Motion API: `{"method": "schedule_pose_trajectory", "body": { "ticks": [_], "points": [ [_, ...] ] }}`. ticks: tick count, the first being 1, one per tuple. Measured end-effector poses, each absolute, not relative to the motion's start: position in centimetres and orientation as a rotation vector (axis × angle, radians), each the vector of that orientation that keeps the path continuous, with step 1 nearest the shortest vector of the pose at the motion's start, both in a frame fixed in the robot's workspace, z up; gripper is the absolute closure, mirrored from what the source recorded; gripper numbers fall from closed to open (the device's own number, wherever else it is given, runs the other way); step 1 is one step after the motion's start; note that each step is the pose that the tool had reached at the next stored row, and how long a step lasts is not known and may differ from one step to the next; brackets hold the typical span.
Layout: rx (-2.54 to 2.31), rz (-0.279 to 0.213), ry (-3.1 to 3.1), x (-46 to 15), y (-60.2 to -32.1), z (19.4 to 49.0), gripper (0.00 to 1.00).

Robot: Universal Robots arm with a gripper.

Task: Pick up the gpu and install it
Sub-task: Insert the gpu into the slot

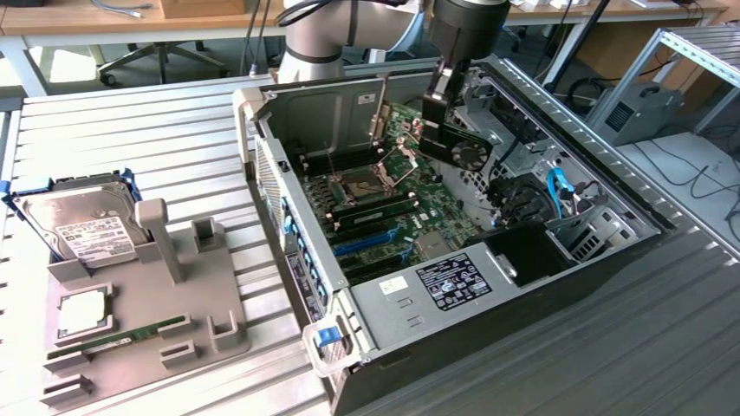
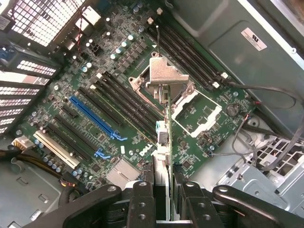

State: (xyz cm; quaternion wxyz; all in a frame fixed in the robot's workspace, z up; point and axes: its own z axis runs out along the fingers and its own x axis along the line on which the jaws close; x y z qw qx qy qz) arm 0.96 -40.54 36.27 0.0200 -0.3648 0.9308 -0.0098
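Jaws are clenched on the gpu (image 1: 460,149). It is held over the motherboard (image 1: 453,227), upper centre of the frame.

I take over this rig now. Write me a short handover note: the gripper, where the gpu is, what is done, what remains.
Gripper: shut on the gpu.
Gpu: in the air inside the open computer case, above the motherboard, close to the processor socket.
Done: the gpu is picked up and brought over the board.
Left: it sits in no slot yet, so the installing remains.
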Motion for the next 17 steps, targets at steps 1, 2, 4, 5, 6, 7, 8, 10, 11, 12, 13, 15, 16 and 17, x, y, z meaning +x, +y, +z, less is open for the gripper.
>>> {"method": "schedule_pose_trajectory", "body": {
  "ticks": [1, 2, 4, 5, 6, 7, 8, 10, 11, 12, 13, 15, 16, 17],
  "points": [
    [-1.135, -0.030, 2.886, 0.96, -40.54, 36.27, 0.73],
    [-1.138, -0.030, 2.885, 0.96, -40.54, 36.27, 0.73],
    [-1.146, -0.030, 2.882, 0.96, -40.54, 36.27, 0.73],
    [-1.154, -0.030, 2.879, 0.96, -40.54, 36.27, 0.73],
    [-1.157, -0.030, 2.877, 0.96, -40.54, 36.27, 0.73],
    [-1.161, -0.030, 2.875, 0.96, -40.54, 36.27, 0.73],
    [-1.165, -0.030, 2.874, 0.96, -40.54, 36.27, 0.73],
    [-1.172, -0.030, 2.871, 0.96, -40.54, 36.27, 0.73],
    [-1.176, -0.029, 2.870, 0.96, -40.54, 36.27, 0.73],
    [-1.180, -0.029, 2.868, 0.97, -40.54, 36.27, 0.73],
    [-1.184, -0.029, 2.866, 0.97, -40.54, 36.27, 0.73],
    [-1.191, -0.029, 2.863, 0.97, -40.54, 36.27, 0.73],
    [-1.197, -0.029, 2.861, 0.96, -40.54, 36.27, 0.73],
    [-1.202, -0.029, 2.858, 0.96, -40.54, 36.27, 0.73]
  ]
}}
